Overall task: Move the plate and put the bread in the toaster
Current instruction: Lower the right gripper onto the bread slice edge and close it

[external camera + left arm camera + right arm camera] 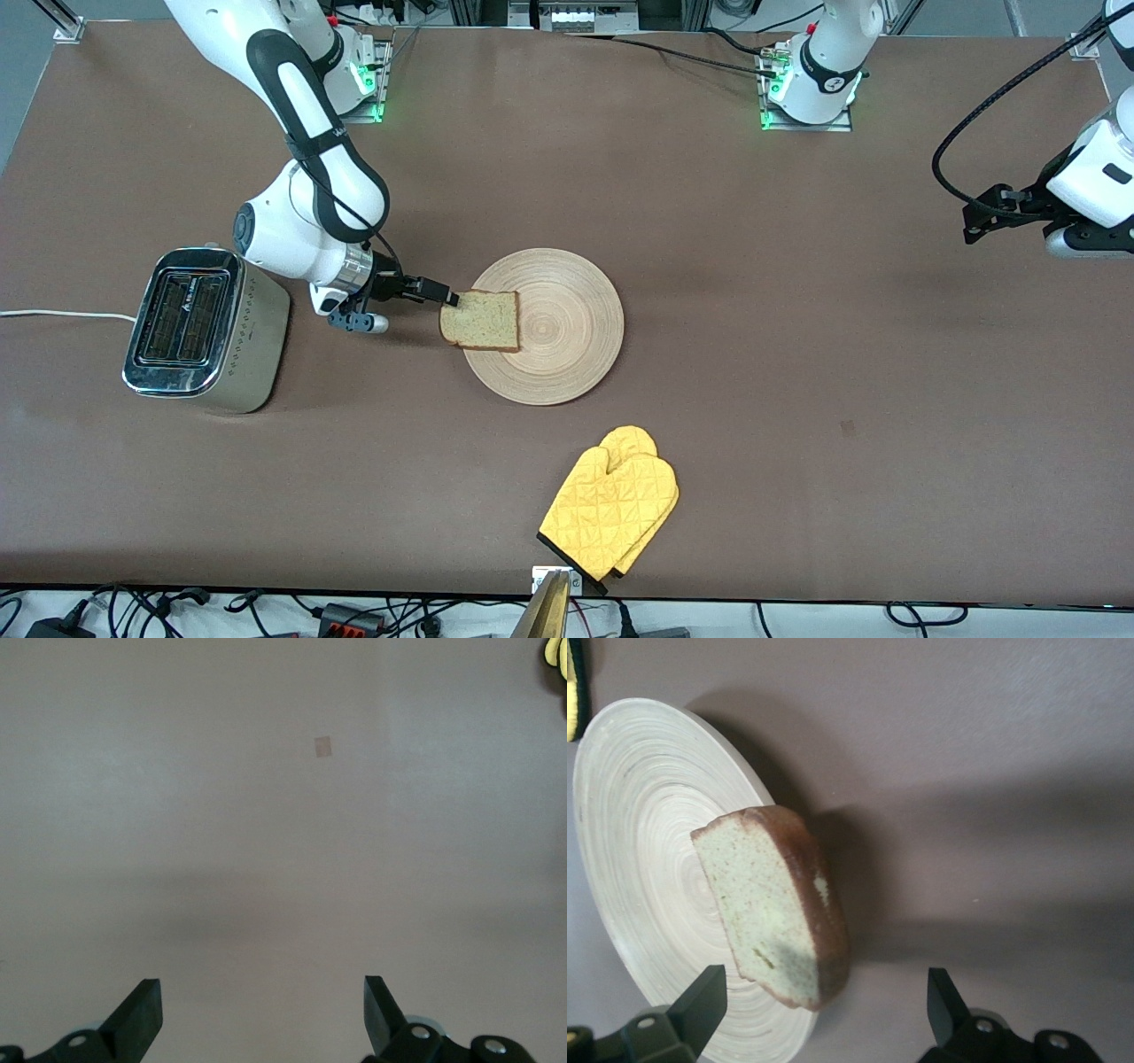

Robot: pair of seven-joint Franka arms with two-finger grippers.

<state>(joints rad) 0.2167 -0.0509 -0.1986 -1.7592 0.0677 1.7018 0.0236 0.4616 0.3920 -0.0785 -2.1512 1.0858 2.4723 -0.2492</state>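
Front view: the right gripper (447, 295) reaches low and tilted from beside the beige, chrome-topped toaster (205, 330), fingers spread and empty, at the crusty, speckled bread (480, 320) lying on the ring-grained wooden plate (567, 328). The left gripper (262, 1014) waits, fingers apart, empty, over bare table.

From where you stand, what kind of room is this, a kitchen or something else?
Probably a robotics lab staged as a kitchen: two white arms are bolted to a brown table, loose cables run along its edge, and a toaster, wooden plate and oven mitt are the props.
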